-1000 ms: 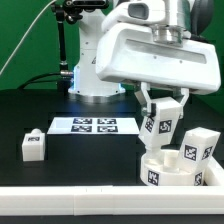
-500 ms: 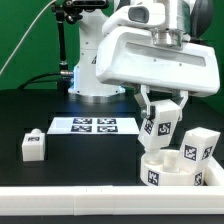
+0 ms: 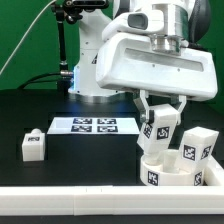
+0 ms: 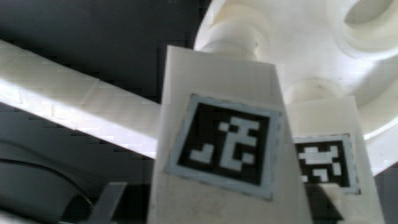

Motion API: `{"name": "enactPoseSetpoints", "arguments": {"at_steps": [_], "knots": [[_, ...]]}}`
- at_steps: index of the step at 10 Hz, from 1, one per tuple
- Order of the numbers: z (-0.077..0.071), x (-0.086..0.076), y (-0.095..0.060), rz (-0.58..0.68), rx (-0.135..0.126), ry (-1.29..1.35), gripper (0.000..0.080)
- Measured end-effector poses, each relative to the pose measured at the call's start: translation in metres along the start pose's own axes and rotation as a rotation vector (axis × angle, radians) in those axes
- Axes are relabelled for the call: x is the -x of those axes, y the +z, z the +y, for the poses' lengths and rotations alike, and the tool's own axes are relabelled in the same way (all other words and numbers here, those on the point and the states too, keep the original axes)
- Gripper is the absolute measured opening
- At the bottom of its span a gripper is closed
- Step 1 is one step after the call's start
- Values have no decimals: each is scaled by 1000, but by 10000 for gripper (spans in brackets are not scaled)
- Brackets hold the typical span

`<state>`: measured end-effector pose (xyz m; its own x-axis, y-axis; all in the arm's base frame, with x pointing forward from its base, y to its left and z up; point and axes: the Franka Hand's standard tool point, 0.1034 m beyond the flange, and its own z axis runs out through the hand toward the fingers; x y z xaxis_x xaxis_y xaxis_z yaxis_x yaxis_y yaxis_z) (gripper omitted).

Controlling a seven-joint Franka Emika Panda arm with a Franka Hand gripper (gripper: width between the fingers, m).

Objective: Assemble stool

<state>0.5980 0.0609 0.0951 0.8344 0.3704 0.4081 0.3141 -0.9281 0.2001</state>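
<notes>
Exterior view has the gripper [image 3: 161, 116] clamped on a leg [image 3: 160, 129] right over the seat [image 3: 165, 172], at its 10 o'clock edge. A second leg [image 3: 198, 148] stands close by at 2. The spare leg [image 3: 33, 146] sits way out at 9 on open counter [image 3: 90, 160], with the rail [image 3: 80, 195] along 6. Wrist view is mostly the clamped leg's tag [image 4: 222, 145].

You have the white ring-shaped seat [image 3: 158, 172] near the bench's front edge, toward the exterior view's right. The first leg [image 3: 198, 150] stands tilted on it. The second leg [image 3: 160, 128] is tilted over its rim, clamped in the gripper [image 3: 160, 117]. The third leg [image 3: 33, 146] lies apart, towards the exterior view's left.
</notes>
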Motion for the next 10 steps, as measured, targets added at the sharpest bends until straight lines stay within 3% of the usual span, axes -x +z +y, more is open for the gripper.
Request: {"name": "enactPoseSetpoints", "arguments": {"at_steps": [8,10], "knots": [[-2,11,11,-10,4,-6,327],[-3,15,10,42,21,-10,327]]}}
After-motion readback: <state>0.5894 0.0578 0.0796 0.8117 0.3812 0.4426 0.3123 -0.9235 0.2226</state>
